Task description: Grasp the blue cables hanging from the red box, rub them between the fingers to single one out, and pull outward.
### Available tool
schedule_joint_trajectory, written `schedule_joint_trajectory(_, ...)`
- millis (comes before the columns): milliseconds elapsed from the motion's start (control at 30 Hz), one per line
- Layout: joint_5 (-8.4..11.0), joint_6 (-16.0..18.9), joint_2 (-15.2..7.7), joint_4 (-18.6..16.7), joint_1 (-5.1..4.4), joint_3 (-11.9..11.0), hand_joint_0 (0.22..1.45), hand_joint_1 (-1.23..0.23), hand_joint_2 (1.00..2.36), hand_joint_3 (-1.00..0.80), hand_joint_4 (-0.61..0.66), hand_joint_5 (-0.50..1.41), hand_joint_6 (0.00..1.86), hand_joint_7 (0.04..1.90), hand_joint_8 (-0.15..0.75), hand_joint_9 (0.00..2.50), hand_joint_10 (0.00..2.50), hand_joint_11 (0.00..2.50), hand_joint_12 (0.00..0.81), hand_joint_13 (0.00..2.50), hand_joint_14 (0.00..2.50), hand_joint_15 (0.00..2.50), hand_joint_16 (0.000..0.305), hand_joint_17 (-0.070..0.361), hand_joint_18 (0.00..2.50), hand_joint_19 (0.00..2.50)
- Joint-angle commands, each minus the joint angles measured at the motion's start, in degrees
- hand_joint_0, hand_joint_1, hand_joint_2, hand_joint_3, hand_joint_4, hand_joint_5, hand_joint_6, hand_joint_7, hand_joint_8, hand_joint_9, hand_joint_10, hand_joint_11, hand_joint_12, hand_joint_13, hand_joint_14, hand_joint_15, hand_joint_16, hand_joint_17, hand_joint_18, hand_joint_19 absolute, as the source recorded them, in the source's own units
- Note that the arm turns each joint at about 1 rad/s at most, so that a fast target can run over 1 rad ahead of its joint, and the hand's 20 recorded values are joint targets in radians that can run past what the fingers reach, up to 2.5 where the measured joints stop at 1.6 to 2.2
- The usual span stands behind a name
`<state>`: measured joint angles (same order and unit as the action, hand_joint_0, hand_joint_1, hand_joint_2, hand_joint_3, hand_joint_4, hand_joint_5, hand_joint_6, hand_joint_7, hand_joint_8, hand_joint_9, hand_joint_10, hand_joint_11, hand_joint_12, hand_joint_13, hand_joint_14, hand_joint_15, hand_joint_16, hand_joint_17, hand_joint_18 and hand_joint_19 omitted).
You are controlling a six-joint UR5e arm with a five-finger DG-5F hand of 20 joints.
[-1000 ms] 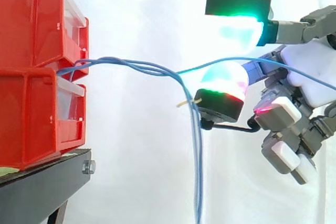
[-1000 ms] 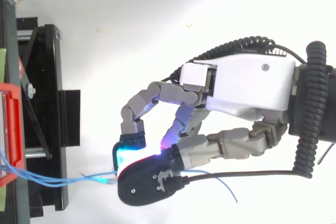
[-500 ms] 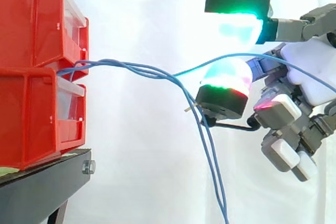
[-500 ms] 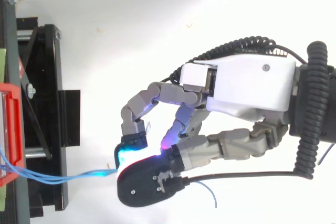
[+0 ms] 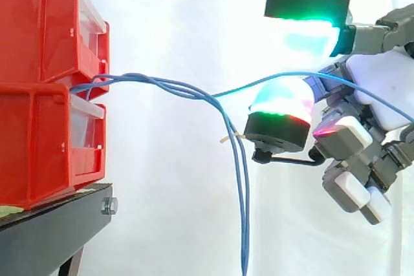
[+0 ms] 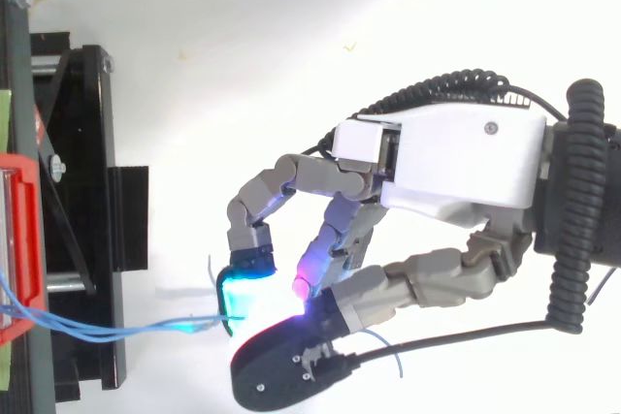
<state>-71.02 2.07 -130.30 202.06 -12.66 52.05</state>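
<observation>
Hand: the hand [image 5: 381,92] reaches in from the right edge at about the height of the seam between the bins. In the top view its white back [image 6: 466,157] faces up and its fingers curl toward the bins.
Hold: it is loosely closed round the single cable [image 5: 233,90], not clamped on it.
Pads: the upper pad [image 5: 310,30] glows green and cyan and faces down. The lower pad [image 5: 281,101] glows white with a green and red band and faces up. From the side there is a gap between them. Another fingertip [image 6: 306,283] glows magenta.
Single cable: it rises from the bundle, lies across the top of the lower pad, passes in front of the palm and slopes down to the right edge.
Blue cables: three strands can be told apart among the blue cables [image 5: 155,81], one going to the hand and two hanging.
Hanging pair: the hanging pair [image 5: 244,211] drops between the bins and the hand, apart from both, and runs off the bottom edge. A short pale sliver [image 5: 226,138] juts from it.
Source: all the strands come out where the two bins meet.
Red bins: there are two, stacked, the upper bin [image 5: 39,24] on the lower bin [image 5: 39,140]. Each has a clear front.
Stand: one black stand [image 5: 52,231] sits under the bins, with one bolt [image 5: 110,206] at its corner.
Room: a white curtain [image 5: 174,17] hangs behind, and the ground is white [image 6: 243,46] from above.
</observation>
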Motion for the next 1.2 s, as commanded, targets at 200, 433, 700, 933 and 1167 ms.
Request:
schedule_joint_trajectory(200, 0.0, 0.0, 0.0, 0.1, 0.0, 0.0, 0.58, -0.76, 1.01, -0.29, 0.01, -0.11, 0.87, 1.18, 0.237, 1.17, 0.02, 0.71, 0.347, 1.0, 0.02, 0.64, 0.048, 0.107, 0.86, 0.62)
schedule_joint_trajectory(433, 0.0, 0.0, 0.0, 0.3, 0.0, 0.1, 0.6, -0.82, 1.02, -0.12, 0.01, -0.1, 0.91, 1.17, 0.247, 1.17, 0.02, 0.71, 0.351, 1.02, 0.03, 0.64, 0.048, 0.108, 0.89, 0.6)
schedule_joint_trajectory(700, 0.0, 0.0, 0.0, 0.3, 0.0, 0.0, 0.54, -0.71, 1.0, -0.47, 0.03, -0.11, 0.89, 1.11, 0.234, 1.17, 0.02, 0.71, 0.335, 0.99, 0.03, 0.66, 0.046, 0.103, 0.84, 0.64)
schedule_joint_trajectory(933, 0.0, -0.1, 0.0, 0.3, 0.0, 0.0, 0.51, -0.64, 1.0, -0.5, 0.03, -0.11, 0.88, 1.1, 0.241, 1.18, 0.02, 0.7, 0.341, 1.0, 0.03, 0.65, 0.047, 0.106, 0.85, 0.63)
schedule_joint_trajectory(1167, 0.0, 0.0, 0.0, 0.2, 0.0, 0.0, 0.58, -0.7, 1.01, -0.35, 0.02, -0.1, 0.87, 1.15, 0.226, 1.18, 0.02, 0.72, 0.331, 0.99, 0.03, 0.66, 0.044, 0.098, 0.83, 0.65)
